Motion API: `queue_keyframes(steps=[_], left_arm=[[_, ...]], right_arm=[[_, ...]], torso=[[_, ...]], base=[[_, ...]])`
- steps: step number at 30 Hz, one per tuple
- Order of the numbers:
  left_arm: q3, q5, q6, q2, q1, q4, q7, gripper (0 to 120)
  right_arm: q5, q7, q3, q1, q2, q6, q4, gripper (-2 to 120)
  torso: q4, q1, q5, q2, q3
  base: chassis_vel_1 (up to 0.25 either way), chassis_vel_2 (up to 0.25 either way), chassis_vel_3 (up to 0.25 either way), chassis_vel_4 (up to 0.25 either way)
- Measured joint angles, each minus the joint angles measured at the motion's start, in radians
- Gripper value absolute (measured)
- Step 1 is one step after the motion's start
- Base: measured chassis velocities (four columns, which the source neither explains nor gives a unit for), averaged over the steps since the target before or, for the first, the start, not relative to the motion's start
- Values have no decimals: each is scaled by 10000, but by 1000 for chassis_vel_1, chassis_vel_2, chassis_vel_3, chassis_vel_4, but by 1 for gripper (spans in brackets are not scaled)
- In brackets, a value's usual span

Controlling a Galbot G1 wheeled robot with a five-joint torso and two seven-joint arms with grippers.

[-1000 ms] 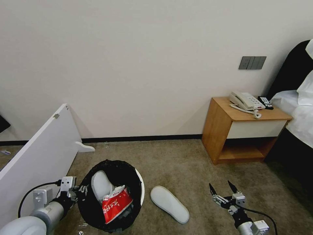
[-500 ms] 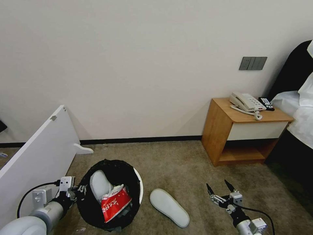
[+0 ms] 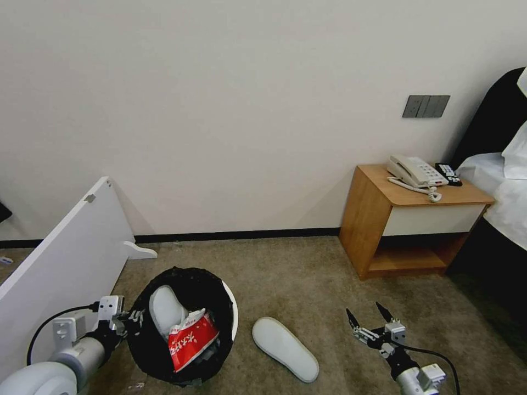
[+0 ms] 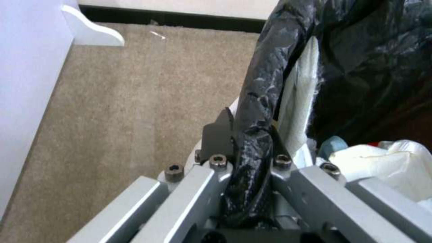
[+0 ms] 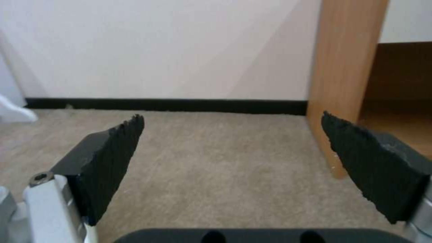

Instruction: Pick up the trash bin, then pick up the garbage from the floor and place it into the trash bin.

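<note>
Your left tool (image 4: 245,148) is clamped on the trash bin (image 3: 233,312) rim (black liner pinched between its fingers); inside lie a slipper (image 3: 163,310) and red-and-white carton (image 3: 189,339). Your right tool (image 3: 370,322) hovers wide open near the second slipper (image 3: 284,348) on the carpet (image 3: 307,280).

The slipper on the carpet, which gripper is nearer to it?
Right. The open right gripper hovers just beside the slipper; the left gripper clamps the trash bin rim, across the bin.

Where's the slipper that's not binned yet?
In the head view the white slipper lies on the carpet between the trash bin to its left and the open right gripper.
</note>
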Motion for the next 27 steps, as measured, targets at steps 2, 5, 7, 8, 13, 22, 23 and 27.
queue_keyframes(steps=[2, 5, 7, 8, 13, 22, 23, 27], left_arm=[[-136, -166, -3, 75, 73, -13, 61, 2], [-236, -309, -5, 192, 139, 6, 86, 2], [-275, -389, -5, 237, 167, 16, 87, 2], [-275, -389, -5, 237, 167, 16, 87, 2], [-269, -442, -6, 241, 238, 33, 87, 2], [-188, -476, 23, 379, 223, 71, 16, 2], [-186, -477, 30, 404, 224, 71, -1, 2], [-195, -478, 37, 428, 246, 78, -18, 2]], right_arm=[[-46, 45, 232, -90, 34, -27, -48, 100], [-126, -156, 520, -209, 117, -18, -201, 100], [-221, -317, 669, -300, 229, -18, -286, 100], [-221, -317, 669, -300, 229, -18, -286, 100], [230, -442, 746, -360, 518, -472, -402, 100], [3945, -5082, 883, 224, -105, -2765, -1463, 100], [4278, -5157, 636, 473, -262, -2922, -1696, 100], [4381, -4685, -11, 895, -600, -3008, -1959, 100]], torso=[[0, 0, -1, 0, 0], [-1, 0, -1, 0, 0], [-2, -1, -3, 0, 0], [-2, -1, -3, 0, 0], [0, 0, 1, 0, 0], [-1, 0, -1, 0, 0], [1, 0, -1, -1, 1], [-1, 0, -2, 0, 0]], base=[[0, 0, 0, 0], [0, 0, 0, 0], [0, 0, 0, 0], [0, 0, 0, 0], [0, 0, 0, 0], [0, 0, 0, 0], [0, 0, 0, 0], [0, 0, 0, 0]])
